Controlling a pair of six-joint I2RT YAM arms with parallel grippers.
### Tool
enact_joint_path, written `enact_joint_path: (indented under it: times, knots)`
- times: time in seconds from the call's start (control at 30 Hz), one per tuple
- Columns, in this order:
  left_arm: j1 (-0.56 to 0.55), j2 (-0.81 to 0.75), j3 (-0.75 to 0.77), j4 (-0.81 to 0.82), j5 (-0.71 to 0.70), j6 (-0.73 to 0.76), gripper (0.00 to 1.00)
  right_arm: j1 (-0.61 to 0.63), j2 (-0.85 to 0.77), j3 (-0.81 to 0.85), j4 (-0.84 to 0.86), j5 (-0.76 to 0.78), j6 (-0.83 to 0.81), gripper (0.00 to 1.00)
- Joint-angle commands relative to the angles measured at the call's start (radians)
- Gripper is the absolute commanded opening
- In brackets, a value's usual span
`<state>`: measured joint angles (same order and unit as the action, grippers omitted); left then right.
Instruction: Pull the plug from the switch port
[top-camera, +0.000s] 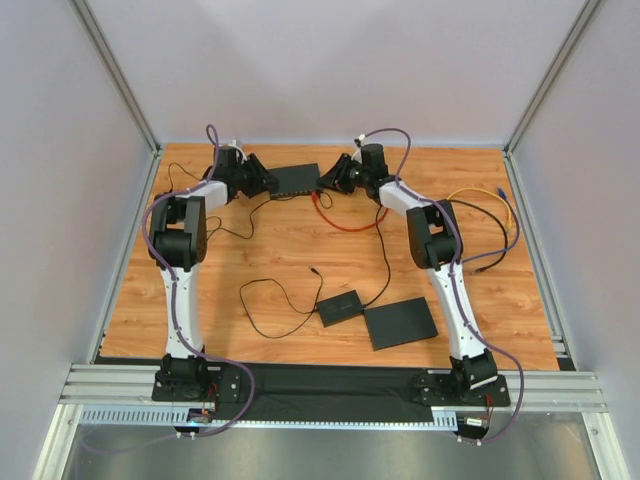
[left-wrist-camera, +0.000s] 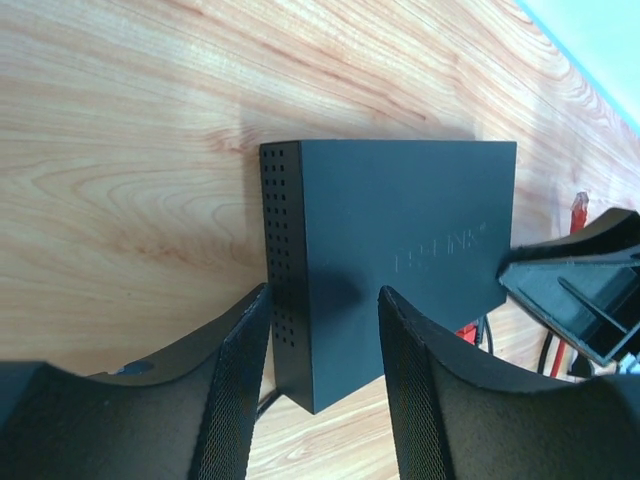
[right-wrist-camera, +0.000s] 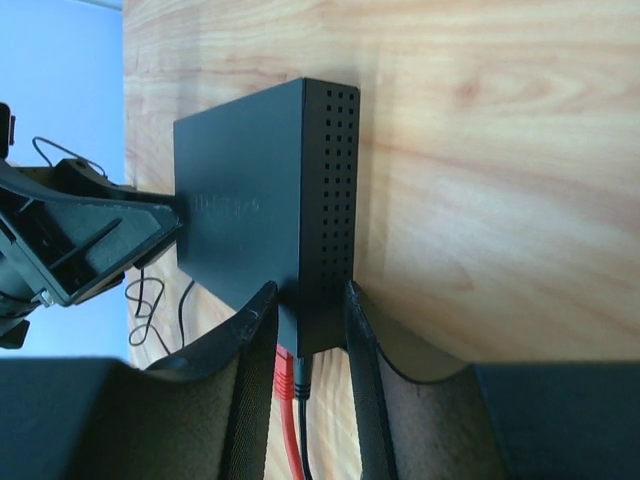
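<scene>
A: Two arms are on the switch (top-camera: 297, 178), far centre of the table (top-camera: 500, 300), 12 o'clock from the bases. Left gripper (top-camera: 267, 185) is at its 9 o'clock end, right gripper (top-camera: 326, 182) at its 3 o'clock end.
B: Left state?
A: Jaws roughly half apart, straddling the vented end across its thickness. One finger (left-wrist-camera: 235, 390) is down by the wood, the other over the lid. Can't tell if the pads bite. My read: it's a brace, so the box doesn't slide when the cable gets tugged.
B: Right?
A: Narrow. Fingers (right-wrist-camera: 372, 350) sit either side of the corner by the port face, snug to the casing. Contact looks likely, but I can't confirm a real grip. Switch lies flat.
B: Plug?
A: Plug (right-wrist-camera: 285, 372) is red and looks seated. In the right wrist view it's at 6 o'clock of that corner, just below the gap between the fingers. A black lead (right-wrist-camera: 304, 388) sits right beside it. Red cable (top-camera: 350, 226) loops off toward 5 o'clock from the switch.
B: So right is on the box, not the plug.
A: Looks that way. Jaws bracket the casing, and the plug sits nearer the palm than the tips. I'd guess it has to re-seat on the plug body, clear of the black lead, then pull straight along the port axis.
B: Risk?
A: Latch tab. If it isn't pressed, the pull drags the whole switch, hence the brace.
</scene>
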<state>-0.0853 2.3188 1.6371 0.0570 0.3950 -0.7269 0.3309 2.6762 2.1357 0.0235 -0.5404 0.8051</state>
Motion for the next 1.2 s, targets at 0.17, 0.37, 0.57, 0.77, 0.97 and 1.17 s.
enact_joint_path:
  times: [0.17, 0.37, 0.57, 0.77, 0.97, 1.17]
  knots:
    - [-0.054, -0.107, -0.144, -0.031, -0.022, 0.001, 0.54, 0.097, -0.157, -0.27, 0.079, -0.069, 0.011, 0.33]
    - [-0.079, -0.216, -0.287, 0.027, -0.094, 0.001, 0.54, 0.097, -0.208, -0.332, 0.096, -0.067, 0.014, 0.34]
    - [-0.087, -0.226, -0.287, 0.035, -0.091, 0.004, 0.55, 0.08, -0.22, -0.317, 0.012, -0.003, -0.072, 0.39]
    - [-0.09, -0.34, -0.39, 0.08, -0.22, 0.027, 0.57, 0.045, -0.245, -0.332, -0.019, 0.022, -0.115, 0.47]
    - [-0.114, -0.438, -0.442, 0.116, -0.327, 0.109, 0.61, 0.045, -0.306, -0.387, -0.02, 0.057, -0.145, 0.58]
    - [-0.129, -0.334, -0.242, 0.112, -0.049, 0.277, 0.59, 0.046, -0.384, -0.457, -0.033, 0.073, -0.141, 0.51]
